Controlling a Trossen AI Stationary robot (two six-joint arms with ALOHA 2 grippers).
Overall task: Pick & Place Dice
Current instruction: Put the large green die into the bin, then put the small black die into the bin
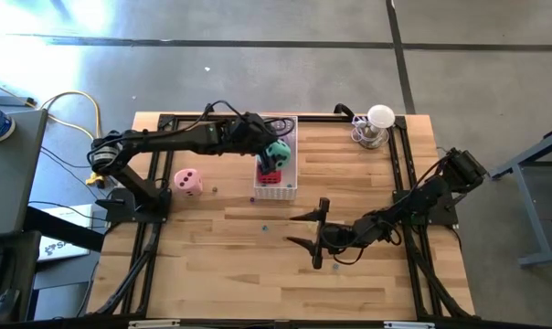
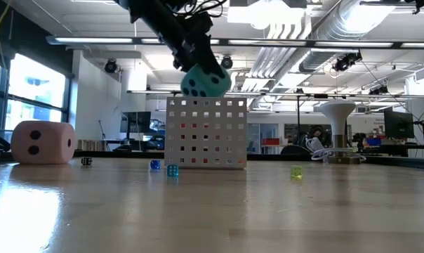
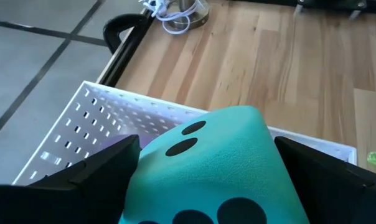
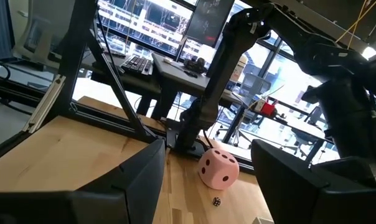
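My left gripper (image 1: pixel 274 152) is shut on the green die (image 2: pixel 205 82) and holds it just above the white perforated tray (image 2: pixel 205 133). A red die (image 1: pixel 272 179) lies inside the tray. In the left wrist view a pale purple patch (image 3: pixel 115 138) shows in the tray beside one finger. The pink die (image 1: pixel 187 182) rests on the table left of the tray and also shows in the right wrist view (image 4: pixel 218 168). My right gripper (image 1: pixel 301 230) is open, high over the table's near right part, pointing toward the left edge. My left gripper pinches the green die between its two fingers (image 3: pixel 94 177), one on each of two opposite side faces (image 3: pixel 144 180). The fingers come from above, slanting in from the table's left. The die is lifted clear, slightly tilted, just over the tray's top rim.
Several tiny dice lie on the table near the tray: a blue one (image 2: pixel 155 164), a teal one (image 2: pixel 172 170), a yellow-green one (image 2: pixel 296 171) and a dark one (image 2: pixel 86 161). A white round-topped object with a coiled cable (image 1: pixel 376 123) stands at the far right. A black frame edges the table.
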